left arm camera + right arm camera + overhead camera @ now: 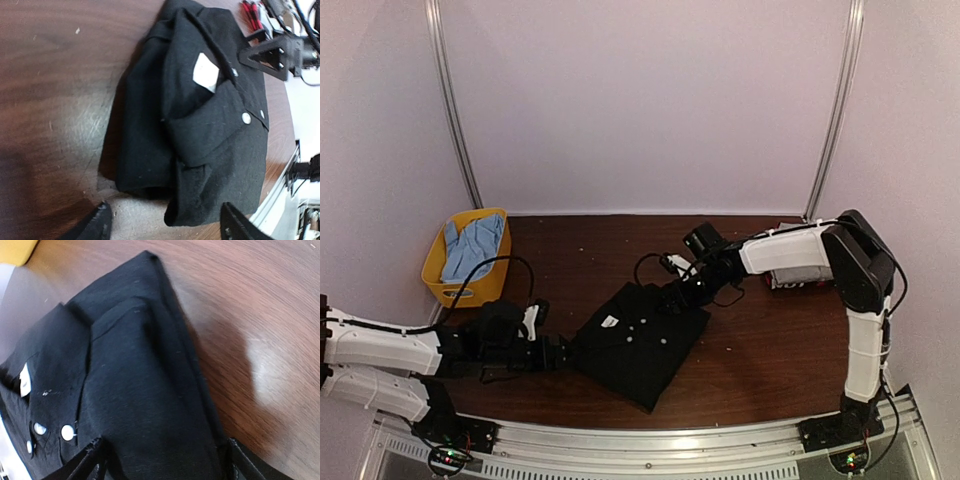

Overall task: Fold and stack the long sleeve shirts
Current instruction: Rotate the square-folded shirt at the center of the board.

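A black long sleeve shirt (642,342) lies folded into a rectangle on the brown table, collar up, with a white neck label (205,73) and white buttons (67,432). My left gripper (556,353) sits low at the shirt's near-left corner. Its jaws (167,227) stand open, and the shirt's lower edge (200,200) reaches between them without being pinched. My right gripper (688,292) is at the far-right corner. Its jaws (165,462) stand wide, straddling the thick folded edge (150,405). One right finger (270,54) shows in the left wrist view.
A yellow basket (438,268) holding blue cloth (472,246) stands at the back left. A folded pale pile (798,276) lies at the back right, mostly hidden behind the right forearm. Bare wood (760,350) lies right of the shirt. A metal rail (650,440) runs along the near edge.
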Controlling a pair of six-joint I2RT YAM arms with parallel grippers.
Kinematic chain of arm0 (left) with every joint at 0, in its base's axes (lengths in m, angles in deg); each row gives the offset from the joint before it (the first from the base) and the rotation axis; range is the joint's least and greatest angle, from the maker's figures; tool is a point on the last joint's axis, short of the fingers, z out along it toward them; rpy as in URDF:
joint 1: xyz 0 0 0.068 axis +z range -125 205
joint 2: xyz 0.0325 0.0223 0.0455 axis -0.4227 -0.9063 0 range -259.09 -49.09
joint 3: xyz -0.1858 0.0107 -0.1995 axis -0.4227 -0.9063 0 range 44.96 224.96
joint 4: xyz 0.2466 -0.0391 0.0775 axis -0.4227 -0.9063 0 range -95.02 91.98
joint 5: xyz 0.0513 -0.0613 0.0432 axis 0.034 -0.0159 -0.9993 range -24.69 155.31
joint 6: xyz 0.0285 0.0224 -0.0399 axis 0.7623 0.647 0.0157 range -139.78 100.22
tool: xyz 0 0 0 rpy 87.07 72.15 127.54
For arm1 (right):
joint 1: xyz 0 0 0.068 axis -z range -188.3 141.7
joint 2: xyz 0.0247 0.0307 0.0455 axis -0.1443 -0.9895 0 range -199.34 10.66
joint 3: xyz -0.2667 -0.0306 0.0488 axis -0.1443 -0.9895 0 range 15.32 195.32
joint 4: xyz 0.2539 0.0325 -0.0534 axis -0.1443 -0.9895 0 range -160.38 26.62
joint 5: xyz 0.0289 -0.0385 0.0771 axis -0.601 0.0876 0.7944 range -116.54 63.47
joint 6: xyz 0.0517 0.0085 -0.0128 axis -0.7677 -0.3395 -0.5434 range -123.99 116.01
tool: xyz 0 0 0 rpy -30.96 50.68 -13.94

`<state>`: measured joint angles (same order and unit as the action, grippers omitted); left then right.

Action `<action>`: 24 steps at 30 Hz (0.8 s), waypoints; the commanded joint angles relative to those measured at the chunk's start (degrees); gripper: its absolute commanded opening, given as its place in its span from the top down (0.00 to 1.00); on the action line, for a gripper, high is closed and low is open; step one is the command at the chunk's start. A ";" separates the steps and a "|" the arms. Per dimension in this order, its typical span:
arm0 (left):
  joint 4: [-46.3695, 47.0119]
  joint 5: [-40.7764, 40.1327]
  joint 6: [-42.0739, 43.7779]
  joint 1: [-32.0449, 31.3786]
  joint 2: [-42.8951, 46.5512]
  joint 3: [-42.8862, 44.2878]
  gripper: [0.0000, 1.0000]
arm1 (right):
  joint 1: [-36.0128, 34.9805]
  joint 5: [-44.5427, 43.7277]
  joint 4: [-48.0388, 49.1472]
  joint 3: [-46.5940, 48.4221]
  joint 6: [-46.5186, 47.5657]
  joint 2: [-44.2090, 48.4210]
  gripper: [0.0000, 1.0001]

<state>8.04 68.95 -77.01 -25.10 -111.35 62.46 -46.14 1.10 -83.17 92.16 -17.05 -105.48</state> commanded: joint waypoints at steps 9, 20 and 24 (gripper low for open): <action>8.11 -1.36 -1.56 -0.19 -6.48 0.55 0.43 | 2.08 6.03 13.11 -16.23 -7.21 8.18 0.78; 10.49 0.25 1.98 1.63 -12.96 3.98 0.43 | -6.82 -13.44 41.99 -49.29 -38.81 29.67 0.97; 11.65 1.95 3.78 2.58 -17.09 6.88 0.43 | -16.13 -22.58 47.54 -52.65 -47.15 29.36 0.91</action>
<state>15.43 68.84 -76.16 -23.66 -125.60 65.89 -55.34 -9.41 -46.37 41.87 -51.37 -76.06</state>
